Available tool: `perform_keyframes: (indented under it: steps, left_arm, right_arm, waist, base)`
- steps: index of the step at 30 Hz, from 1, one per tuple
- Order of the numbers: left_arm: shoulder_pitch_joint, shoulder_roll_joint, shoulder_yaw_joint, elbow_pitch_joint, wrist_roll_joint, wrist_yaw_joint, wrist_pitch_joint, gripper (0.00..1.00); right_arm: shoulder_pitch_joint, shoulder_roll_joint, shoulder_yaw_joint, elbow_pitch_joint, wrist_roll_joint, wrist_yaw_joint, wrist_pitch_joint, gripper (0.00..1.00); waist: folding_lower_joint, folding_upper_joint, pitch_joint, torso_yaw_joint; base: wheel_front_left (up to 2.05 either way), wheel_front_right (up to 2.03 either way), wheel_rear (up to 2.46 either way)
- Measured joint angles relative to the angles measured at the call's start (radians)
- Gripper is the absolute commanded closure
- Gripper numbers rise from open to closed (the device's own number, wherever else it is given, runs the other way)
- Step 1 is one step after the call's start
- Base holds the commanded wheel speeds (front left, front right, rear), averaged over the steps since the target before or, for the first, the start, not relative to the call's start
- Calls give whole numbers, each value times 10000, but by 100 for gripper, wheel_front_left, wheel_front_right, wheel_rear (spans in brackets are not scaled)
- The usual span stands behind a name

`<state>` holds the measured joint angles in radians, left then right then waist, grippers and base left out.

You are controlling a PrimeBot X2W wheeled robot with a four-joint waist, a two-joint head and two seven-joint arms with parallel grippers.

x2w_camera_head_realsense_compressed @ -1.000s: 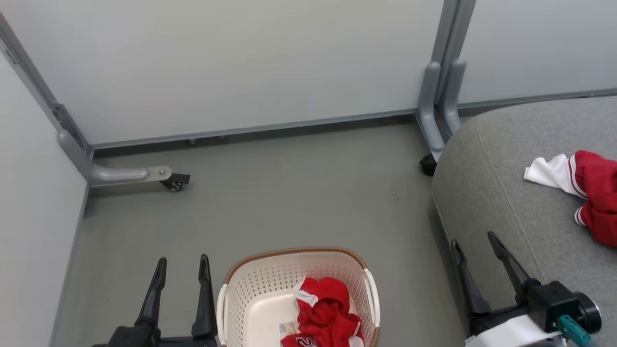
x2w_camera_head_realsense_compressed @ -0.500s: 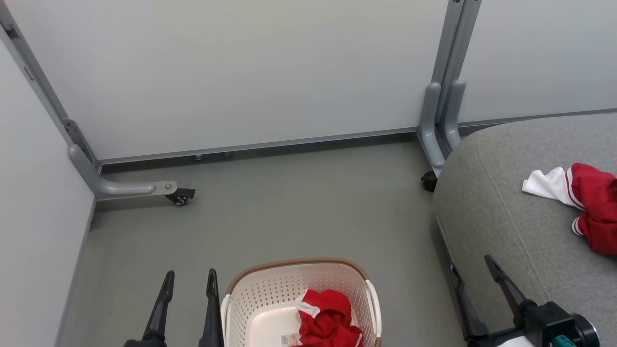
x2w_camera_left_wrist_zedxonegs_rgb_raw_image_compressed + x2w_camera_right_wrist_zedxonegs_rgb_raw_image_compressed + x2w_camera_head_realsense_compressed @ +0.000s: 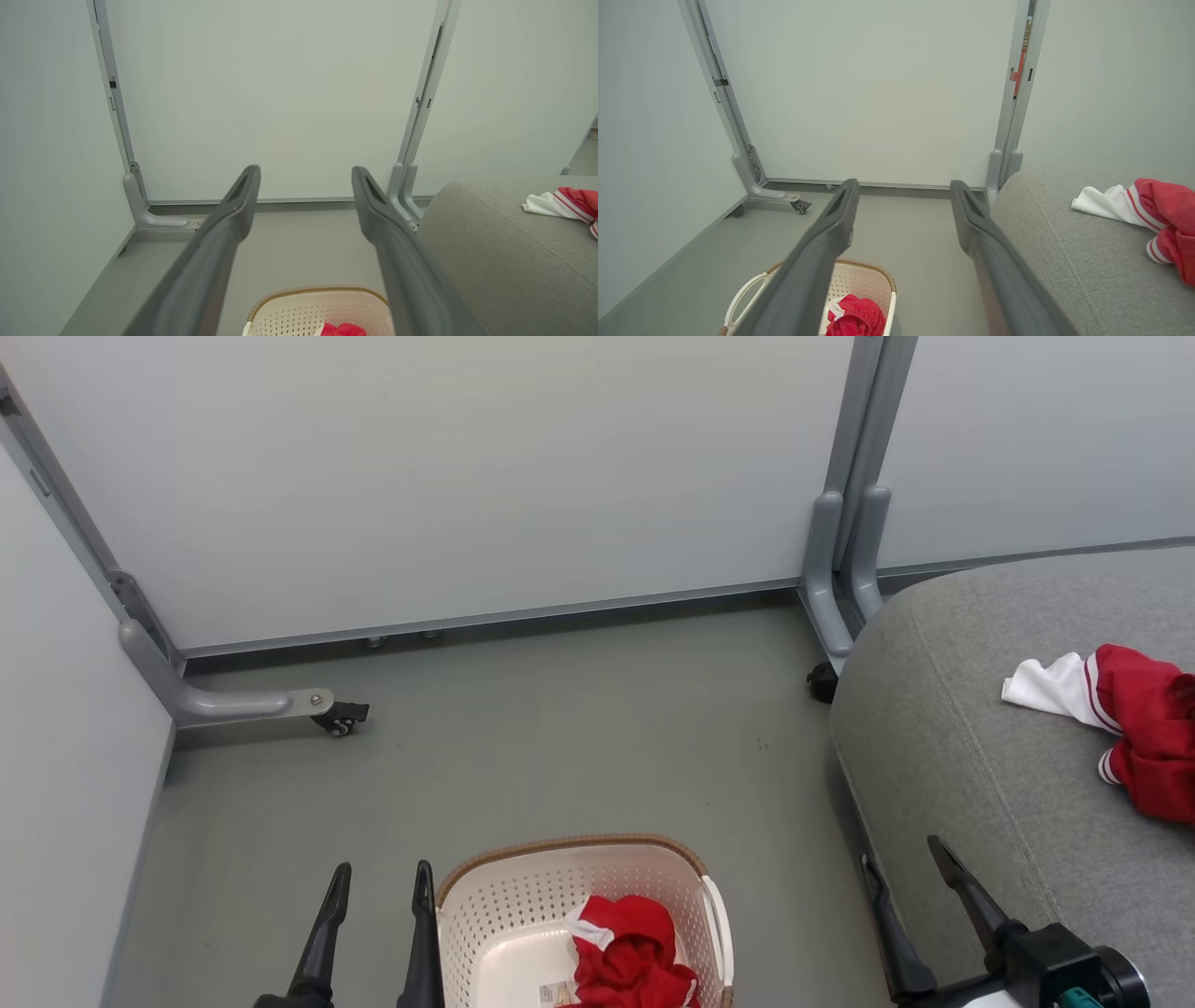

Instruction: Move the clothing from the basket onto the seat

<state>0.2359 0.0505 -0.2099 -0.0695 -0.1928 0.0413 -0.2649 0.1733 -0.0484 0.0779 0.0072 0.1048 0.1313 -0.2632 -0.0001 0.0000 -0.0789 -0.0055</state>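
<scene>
A cream perforated basket (image 3: 485, 915) with a brown rim stands on the floor at the bottom middle of the head view. A crumpled red garment with white trim (image 3: 627, 952) lies inside it, also seen as the red garment (image 3: 854, 319) in the right wrist view. A second red and white garment (image 3: 1134, 728) rests on the grey seat (image 3: 971, 747) at the right. My left gripper (image 3: 381, 879) hangs open just left of the basket. My right gripper (image 3: 904, 855) is open over the seat's near-left edge, holding nothing.
Pale partition panels enclose the floor at the back and left. Grey metal feet with castors stand at the left castor (image 3: 336, 717) and beside the seat at the right castor (image 3: 822, 683). Bare grey floor (image 3: 579, 737) lies between basket and panels.
The head view has shifted slightly, so the whole scene sits a little lower than a second ago. Both grippers stay open and keep their places beside the basket and seat.
</scene>
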Motion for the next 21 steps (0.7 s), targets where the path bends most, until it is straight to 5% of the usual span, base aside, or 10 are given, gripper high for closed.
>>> perform_keyframes:
  steps: [21]
  left_arm:
    - [-1198, -4, -418, 370, -276, 31, 0, 0]
  right_arm:
    - [-1060, 0, 188, -311, -299, 0, 0, 0]
  waist:
    - [0, 0, 1461, -87]
  base:
    - [0, 0, 0]
